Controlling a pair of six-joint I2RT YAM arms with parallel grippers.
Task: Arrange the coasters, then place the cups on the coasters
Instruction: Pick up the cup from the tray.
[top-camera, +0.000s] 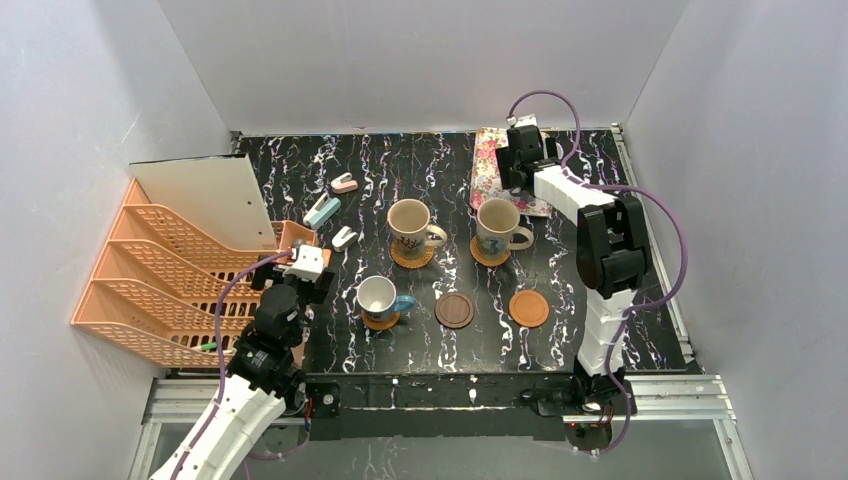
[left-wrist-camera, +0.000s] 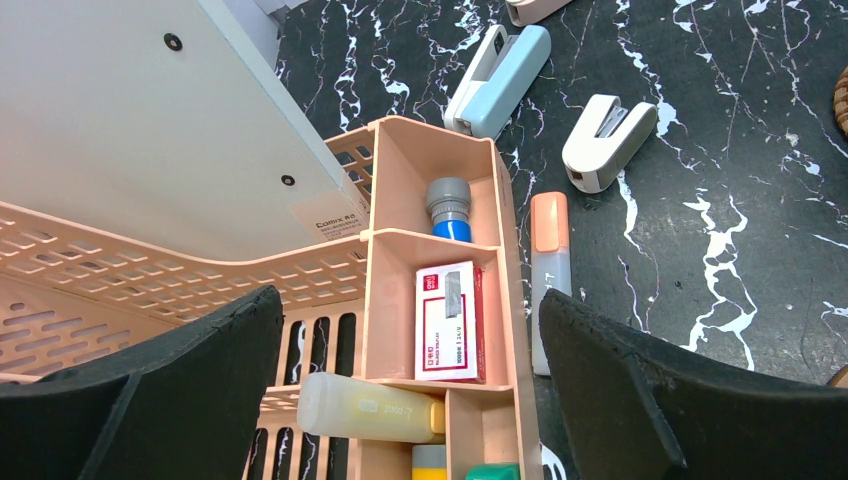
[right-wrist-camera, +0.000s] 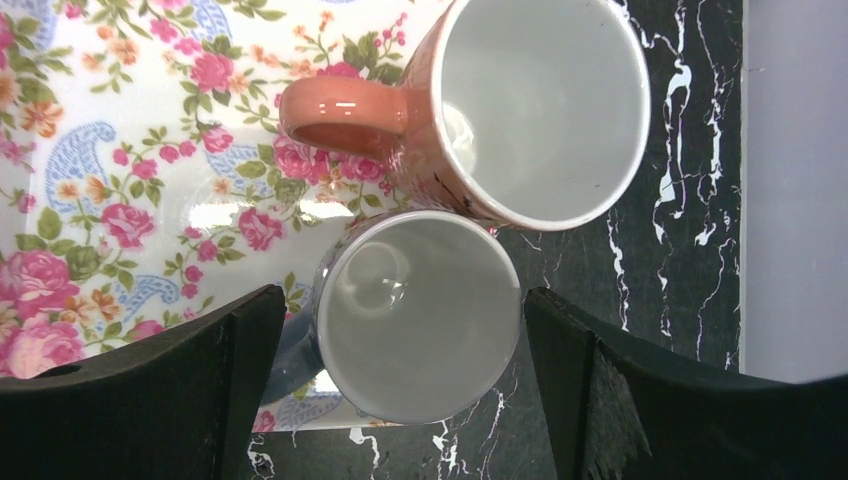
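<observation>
My right gripper (top-camera: 521, 158) hangs open over the pink floral tray (top-camera: 486, 165). In the right wrist view its jaws straddle a small cup with a blue handle (right-wrist-camera: 420, 315), and a gap shows on the left side. A reddish-handled cup (right-wrist-camera: 545, 105) stands just behind it on the tray (right-wrist-camera: 120, 150). Two large beige cups (top-camera: 410, 228) (top-camera: 497, 227) sit on woven coasters. Another small blue-handled cup (top-camera: 378, 298) stands on a coaster. A dark brown coaster (top-camera: 455, 310) and an orange-brown coaster (top-camera: 528, 308) lie bare. My left gripper (top-camera: 303, 264) is open and holds nothing.
An orange tiered paper tray (top-camera: 160, 280) fills the left side. Below the left gripper (left-wrist-camera: 410, 305) is its compartment box (left-wrist-camera: 440, 250) with staples, glue and bottles. Three staplers (top-camera: 322, 211) (top-camera: 344, 182) (top-camera: 344, 237) lie nearby. White walls enclose the table.
</observation>
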